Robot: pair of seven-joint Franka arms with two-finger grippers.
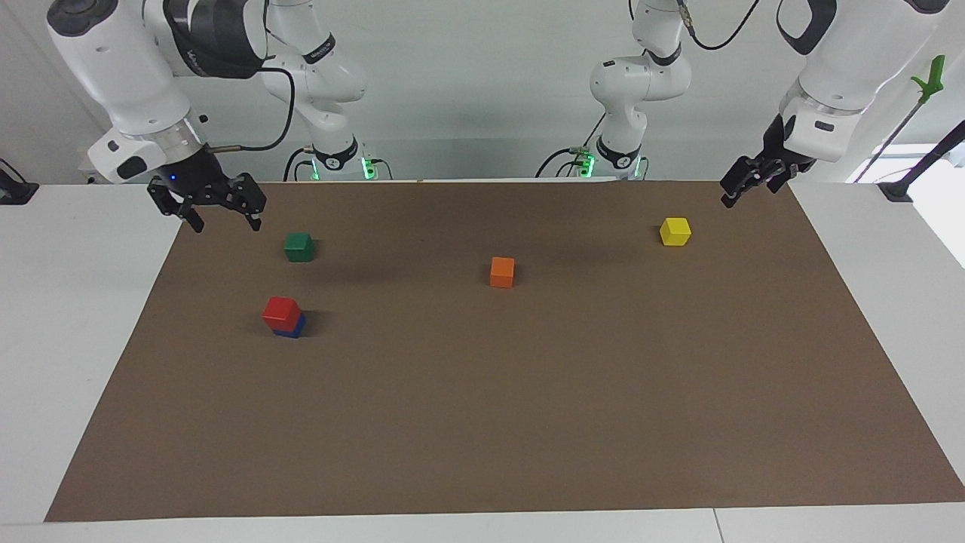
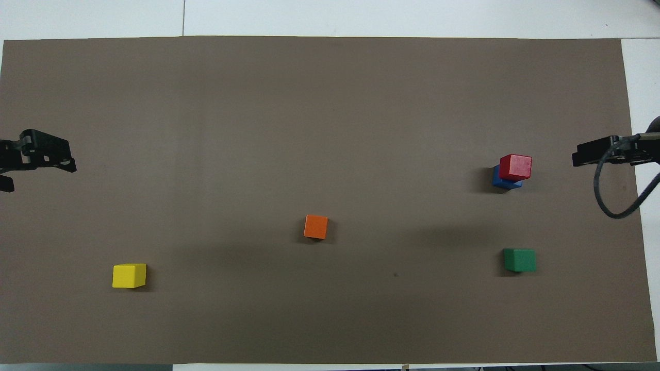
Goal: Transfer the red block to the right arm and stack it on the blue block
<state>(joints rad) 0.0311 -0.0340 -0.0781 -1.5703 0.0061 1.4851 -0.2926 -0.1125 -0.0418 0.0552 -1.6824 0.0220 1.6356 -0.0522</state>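
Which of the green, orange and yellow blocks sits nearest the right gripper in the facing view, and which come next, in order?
From the right gripper, raised over the mat's edge at the right arm's end:
1. Green block, close beside it at the right arm's end.
2. Orange block, mid-table.
3. Yellow block, toward the left arm's end.

Matt brown paper-like mat (image 1: 482, 422), smooth, over glossy white table (image 1: 68, 317). Red block (image 1: 282, 312), blue block (image 1: 295, 329), orange block (image 1: 502, 271): smooth painted faces. Glossy white plastic arm shells (image 1: 113, 68).
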